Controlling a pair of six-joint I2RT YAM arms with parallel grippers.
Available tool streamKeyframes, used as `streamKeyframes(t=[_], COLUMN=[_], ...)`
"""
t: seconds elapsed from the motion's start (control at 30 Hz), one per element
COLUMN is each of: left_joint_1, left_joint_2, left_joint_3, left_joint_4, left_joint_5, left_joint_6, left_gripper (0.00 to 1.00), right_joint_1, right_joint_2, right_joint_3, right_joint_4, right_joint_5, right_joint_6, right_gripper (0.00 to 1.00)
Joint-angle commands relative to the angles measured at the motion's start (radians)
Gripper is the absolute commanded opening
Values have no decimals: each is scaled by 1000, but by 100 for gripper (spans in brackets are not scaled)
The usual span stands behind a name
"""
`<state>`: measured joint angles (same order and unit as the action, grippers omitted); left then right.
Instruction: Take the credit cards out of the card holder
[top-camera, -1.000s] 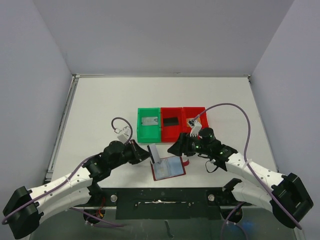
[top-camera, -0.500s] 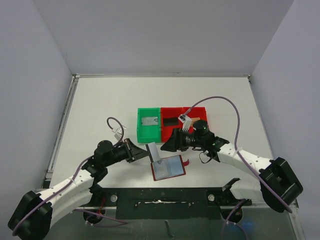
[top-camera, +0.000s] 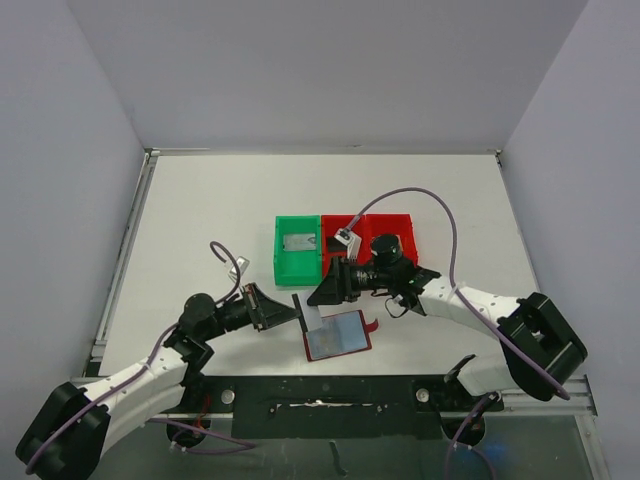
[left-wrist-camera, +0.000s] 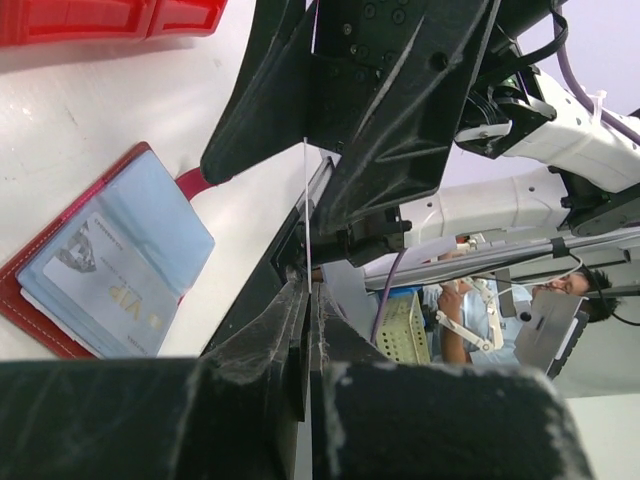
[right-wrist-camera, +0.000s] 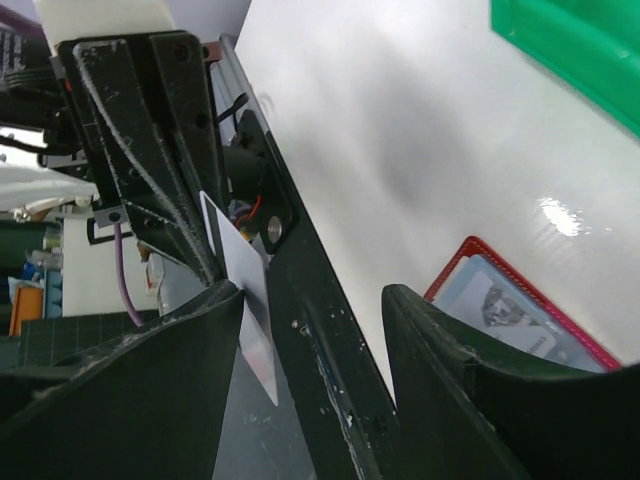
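Left claw (top-camera: 293, 313) is clamped tight on one edge of a pale silver-grey credit card (right-wrist-camera: 243, 290), holding it raised on edge near the far left corner of the card holder (top-camera: 336, 335). The holder lies open on the white tabletop (top-camera: 200, 220), its pale blue pockets facing up.

Right claw (top-camera: 320, 293) reaches in from the opposite side with its jaws spread apart and nothing gripped. The card's free edge sits close to one finger (right-wrist-camera: 190, 350), apparently so the card can pass from one arm to the other.

The handover looks aimed at the row of bins behind. There a green bin (top-camera: 298, 268), holding a pale card (top-camera: 299, 241), stands beside two red bins (top-camera: 392, 228).

At least one more, a VIP card (left-wrist-camera: 105, 285), is tucked in a holder pocket, so the job appears only partly done.

Held edge-on, the thin card gives the right claw little margin. Closing off-centre could flick it loose.
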<state>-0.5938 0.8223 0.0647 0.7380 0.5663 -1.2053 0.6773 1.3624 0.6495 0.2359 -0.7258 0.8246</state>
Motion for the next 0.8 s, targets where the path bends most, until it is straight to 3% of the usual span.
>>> streamKeyframes(t=[0.0,0.43,0.57,0.77], left_joint_1=[2,4,3,3], left_joint_2=[-31,-91,-75,-69], left_joint_3=[1,-29,-23,-23], left_joint_4=[120,69,87,92], left_joint_5=[15,-70,-56,-31], left_joint_6=[-19,-26,-28,-32], left_gripper=[0,0,0,0], right_joint_1=[34,29,25,21], right_joint_2=[-2,-41,-33,-25], right_joint_3=[26,-84,-118,-112], right_joint_4=[103,308,440,488], right_joint_5=[-75,-164,-186,-190], right_joint_6=[17,105,172,198], right_gripper=[57,43,31,36])
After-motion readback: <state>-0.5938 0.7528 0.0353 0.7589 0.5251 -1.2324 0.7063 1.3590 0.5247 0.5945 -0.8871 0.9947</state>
